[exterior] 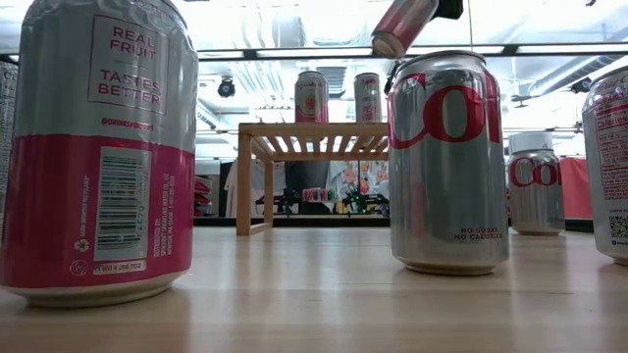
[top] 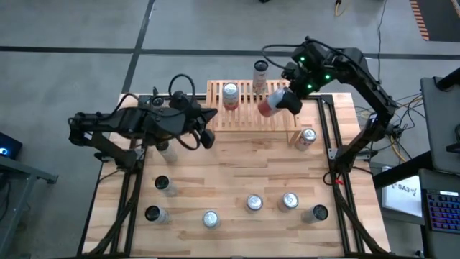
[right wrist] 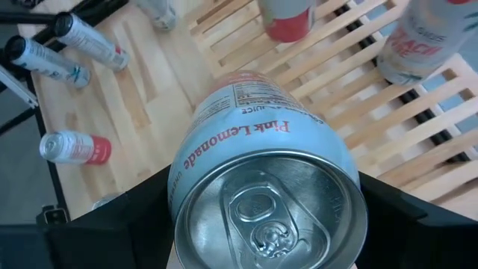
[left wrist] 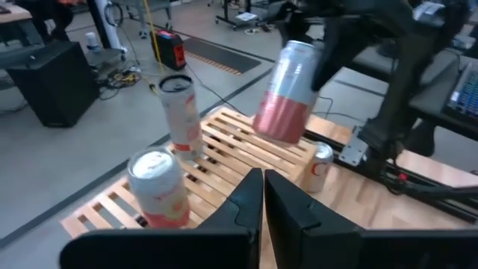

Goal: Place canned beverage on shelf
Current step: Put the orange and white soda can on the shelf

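The wooden shelf (top: pixel 248 108) stands at the table's far edge; two cans stand upright on its slats (top: pixel 230 95) (top: pixel 260 72). My right gripper (top: pixel 287 97) hangs over the shelf's right part, shut on a silver-and-pink can (top: pixel 272 105), which also shows in the left wrist view (left wrist: pixel 287 93) and at the top of the low view (exterior: pixel 400 25). My left gripper (left wrist: pixel 263 179) is shut and holds nothing; it hovers by the shelf's near left corner (top: pixel 208 137). My right gripper pinches the can between its two fingers (right wrist: pixel 403 217), on opposite sides of the wall near the top end (right wrist: pixel 185 179). The fingers come slanting down from above. The can is tilted, its pink bottom end (top: pixel 267 109) lowest, lifted clear above the slats.
A red-lettered silver can (top: pixel 307 138) stands by the shelf's right front leg. Several more cans stand on the near half of the table (top: pixel 254 203) (top: pixel 164 185), and two loom close in the low view (exterior: pixel 98 147) (exterior: pixel 448 162). Bare wood lies between them and the shelf.
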You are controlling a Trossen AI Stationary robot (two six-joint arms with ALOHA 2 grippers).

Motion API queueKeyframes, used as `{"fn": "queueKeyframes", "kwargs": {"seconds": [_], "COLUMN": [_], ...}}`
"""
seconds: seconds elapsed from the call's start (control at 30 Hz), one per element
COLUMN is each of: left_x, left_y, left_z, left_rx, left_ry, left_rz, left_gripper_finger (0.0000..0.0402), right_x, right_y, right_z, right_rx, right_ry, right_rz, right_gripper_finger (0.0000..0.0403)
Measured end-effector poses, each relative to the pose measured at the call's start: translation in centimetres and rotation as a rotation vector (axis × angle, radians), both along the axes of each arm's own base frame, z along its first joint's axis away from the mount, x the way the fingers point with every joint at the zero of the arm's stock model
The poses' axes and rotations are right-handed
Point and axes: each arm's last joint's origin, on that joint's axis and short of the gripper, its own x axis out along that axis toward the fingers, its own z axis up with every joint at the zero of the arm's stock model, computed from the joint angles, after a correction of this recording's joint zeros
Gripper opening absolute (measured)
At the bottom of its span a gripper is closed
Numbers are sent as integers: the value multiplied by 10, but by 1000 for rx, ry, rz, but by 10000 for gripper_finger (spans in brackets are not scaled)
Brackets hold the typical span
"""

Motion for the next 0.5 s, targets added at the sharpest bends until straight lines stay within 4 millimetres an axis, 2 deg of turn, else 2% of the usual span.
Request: {"fn": "queueKeyframes", "kwargs": {"seconds": [0.3,0.5], "left_x": [1,-1], "left_y": [27,36], "left_z": [11,11], "left_rx": [62,125], "left_ry": [2,43], "left_rz": [-138,-147], "left_gripper_finger": [0,0], "right_x": [-7,-8], "right_y": [-3,-4], "right_z": [3,3], "right_rx": [18,11], "right_ry": [-13,-4], "right_rz": [-56,-100], "right_gripper_finger": [286,286]}}
